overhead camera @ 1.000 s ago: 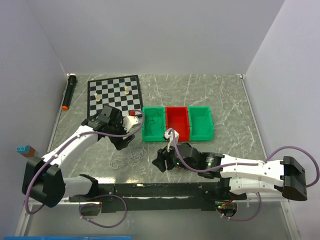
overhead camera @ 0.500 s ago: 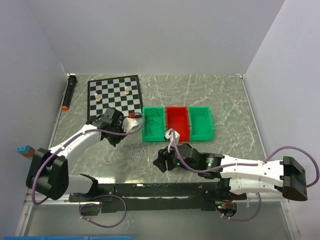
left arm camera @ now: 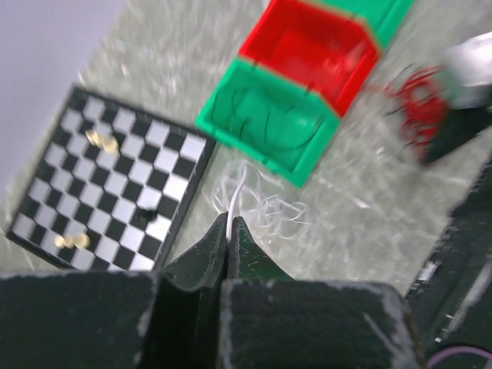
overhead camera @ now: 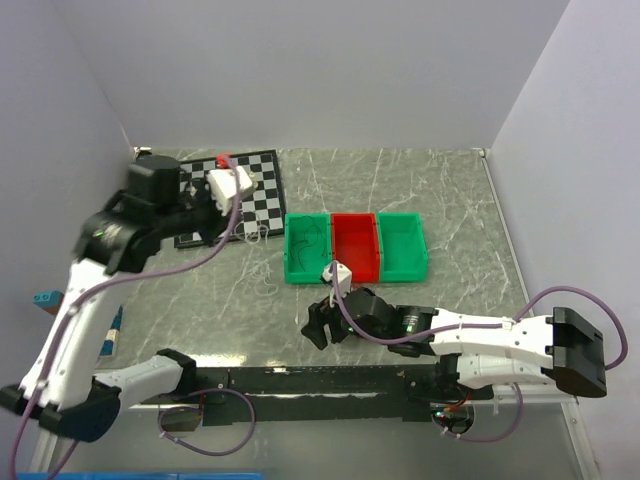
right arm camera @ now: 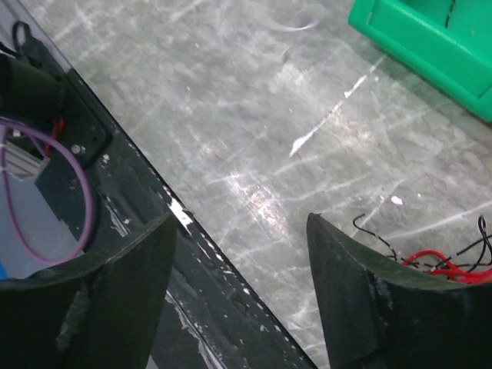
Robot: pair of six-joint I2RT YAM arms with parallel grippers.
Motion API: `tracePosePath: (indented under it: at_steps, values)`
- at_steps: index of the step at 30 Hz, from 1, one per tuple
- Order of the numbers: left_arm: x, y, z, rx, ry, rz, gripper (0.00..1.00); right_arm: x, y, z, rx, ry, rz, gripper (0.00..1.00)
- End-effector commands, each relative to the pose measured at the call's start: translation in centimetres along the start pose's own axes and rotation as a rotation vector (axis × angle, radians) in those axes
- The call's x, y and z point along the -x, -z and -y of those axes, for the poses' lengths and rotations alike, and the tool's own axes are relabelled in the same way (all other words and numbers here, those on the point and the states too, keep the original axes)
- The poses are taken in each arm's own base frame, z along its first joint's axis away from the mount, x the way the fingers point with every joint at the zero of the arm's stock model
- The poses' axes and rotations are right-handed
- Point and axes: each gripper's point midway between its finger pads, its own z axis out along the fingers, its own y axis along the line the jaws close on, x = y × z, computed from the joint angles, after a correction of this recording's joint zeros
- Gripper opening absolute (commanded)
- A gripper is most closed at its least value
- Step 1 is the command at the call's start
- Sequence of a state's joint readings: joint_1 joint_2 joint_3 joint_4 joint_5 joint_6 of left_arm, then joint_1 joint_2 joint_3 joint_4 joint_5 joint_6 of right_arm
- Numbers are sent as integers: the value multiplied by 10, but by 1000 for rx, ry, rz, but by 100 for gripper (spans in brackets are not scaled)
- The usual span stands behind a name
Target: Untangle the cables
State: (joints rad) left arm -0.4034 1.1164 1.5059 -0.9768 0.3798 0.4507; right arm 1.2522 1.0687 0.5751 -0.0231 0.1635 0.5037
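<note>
Step in hand: pulling one strand out of the cables; the left arm is up high over the left part of the worktop with a white strand in its grip.
Left fingers: clenched tight, tips pressed together on the upper end of the white strand, which hangs down from them.
White loops: loose on the worktop under the left arm, between the right edge of the chessboard and the green bin; the pinched strand appears to run down into them.
Red tangle: on the worktop in front of the bins, toward the near edge, well apart from the white loops.
Right fingers: spread wide and holding nothing; red and dark wires lie just beside the outer side of one finger. Whether they touch it I cannot tell.
Bins: the green bin already has a few dark strands in it; the red bin beside it looks bare.
Progress: judged partway, since white and red already lie apart.
Next move calls for: carrying the white strand clear of its loops without dragging them along, probably toward a bin, while the right arm moves left toward the white loops.
Risk: so thin a strand may slip out of the pinch.
</note>
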Motion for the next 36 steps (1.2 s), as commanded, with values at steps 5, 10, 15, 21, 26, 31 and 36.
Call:
tracePosePath:
  at_steps: [5, 10, 15, 21, 26, 31, 36]
  values:
    - [44, 65, 37, -100, -46, 135, 1, 79, 4, -29, 53, 7, 232, 81]
    - [75, 87, 34, -61, -68, 239, 1, 91, -16, -34, 44, 38, 272, 83]
    - [112, 116, 29, 4, -109, 375, 1, 92, -40, -45, 84, 69, 284, 85]
    - [130, 133, 29, 22, -134, 433, 1, 90, -65, -56, 131, 114, 307, 86]
    - [141, 145, 28, 41, -152, 466, 1, 109, -83, -64, 131, 145, 382, 86]
    - [155, 158, 25, 67, -151, 494, 1, 139, -101, -76, 126, 148, 495, 86]
    - [162, 165, 16, 118, -154, 502, 1, 150, -124, -90, 147, 164, 521, 86]
